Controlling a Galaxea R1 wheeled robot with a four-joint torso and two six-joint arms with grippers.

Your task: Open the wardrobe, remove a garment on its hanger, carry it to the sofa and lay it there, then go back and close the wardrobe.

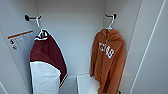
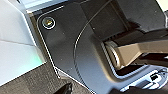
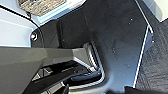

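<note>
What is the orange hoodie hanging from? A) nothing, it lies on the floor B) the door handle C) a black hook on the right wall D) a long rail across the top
C: the orange hoodie hangs on a white hanger from a black hook on the wardrobe's right wall.

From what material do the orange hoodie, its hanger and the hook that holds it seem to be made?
The orange hoodie looks like soft, matte knit fabric, probably cotton fleece: it hangs in loose folds and shows no shine. Its hanger is thin and white, perhaps plastic or coated wire; I cannot tell which. The hook is black and rigid, likely painted metal. The wardrobe walls look smooth and white, probably laminated board.
</note>
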